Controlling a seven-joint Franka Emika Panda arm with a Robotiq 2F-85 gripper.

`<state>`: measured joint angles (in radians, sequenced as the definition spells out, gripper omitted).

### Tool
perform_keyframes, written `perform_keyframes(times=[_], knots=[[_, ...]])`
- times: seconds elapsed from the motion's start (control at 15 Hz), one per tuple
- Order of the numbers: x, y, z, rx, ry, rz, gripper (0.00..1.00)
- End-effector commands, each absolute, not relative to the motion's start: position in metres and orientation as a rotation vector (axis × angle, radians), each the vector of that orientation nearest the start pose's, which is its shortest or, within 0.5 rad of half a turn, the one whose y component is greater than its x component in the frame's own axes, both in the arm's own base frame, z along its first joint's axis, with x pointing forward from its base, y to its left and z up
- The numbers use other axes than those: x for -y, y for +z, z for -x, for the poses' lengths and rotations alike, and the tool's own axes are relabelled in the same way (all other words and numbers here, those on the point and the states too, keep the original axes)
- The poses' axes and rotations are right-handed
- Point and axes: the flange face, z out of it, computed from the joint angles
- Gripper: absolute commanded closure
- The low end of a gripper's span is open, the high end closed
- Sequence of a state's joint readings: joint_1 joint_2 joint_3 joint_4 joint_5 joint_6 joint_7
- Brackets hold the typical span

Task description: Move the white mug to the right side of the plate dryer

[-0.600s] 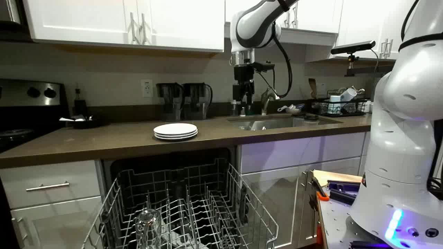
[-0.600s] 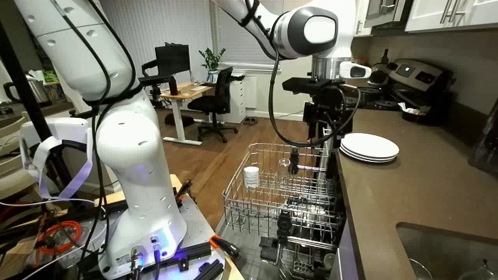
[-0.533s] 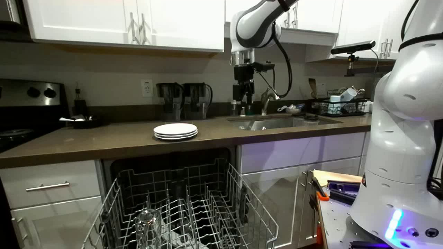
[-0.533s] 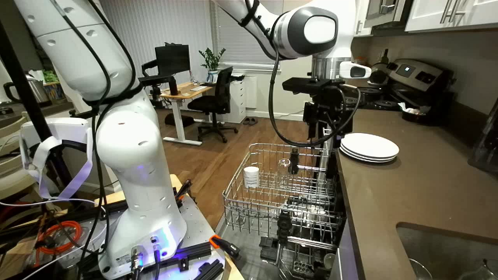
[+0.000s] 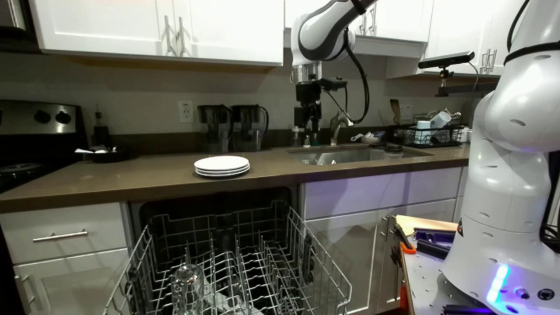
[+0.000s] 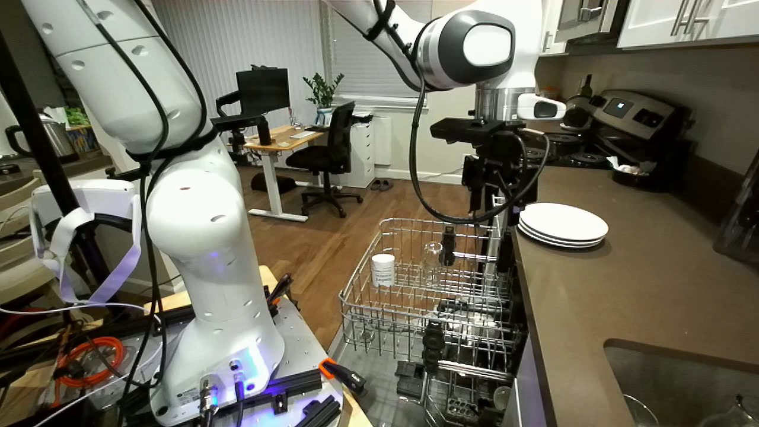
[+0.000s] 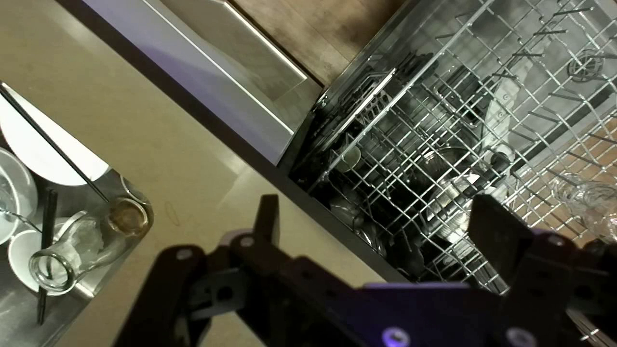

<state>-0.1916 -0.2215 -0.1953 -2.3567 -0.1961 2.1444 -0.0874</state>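
Observation:
The white mug (image 6: 383, 270) stands in the plate dryer (image 6: 379, 307), at its outer end away from the counter, in an exterior view; marks show on its side. It is out of view elsewhere. The plate dryer is a pulled-out wire rack, also seen in an exterior view (image 5: 321, 248) and in the wrist view (image 7: 366, 130). My gripper (image 7: 377, 217) is wide open, with nothing between its fingers. It hangs pointing down, high over the counter edge and rack, as both exterior views show (image 5: 308, 124), (image 6: 501, 201). It is well apart from the mug.
An upturned clear glass (image 5: 188, 286) stands in the rack, also in the wrist view (image 7: 585, 197). Stacked white plates (image 5: 222, 164) lie on the counter (image 5: 131, 177). The sink (image 7: 108, 284) holds dishes and glassware. A faucet (image 5: 336, 127) and two pitchers (image 5: 251, 129) stand behind.

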Motion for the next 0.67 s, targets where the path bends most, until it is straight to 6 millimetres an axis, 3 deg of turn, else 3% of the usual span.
perform_keyframes(times=[0.0, 0.13, 0.33, 0.6], knots=[[0.186, 0.416, -0.431, -0.308, 0.036, 3.247, 0.0], [0.186, 0.416, -0.431, -0.308, 0.036, 3.247, 0.0], [0.159, 0.409, -0.448, -0.25, 0.06, 3.263, 0.0], [0.087, 0.4, -0.474, -0.042, 0.101, 3.301, 0.0]])
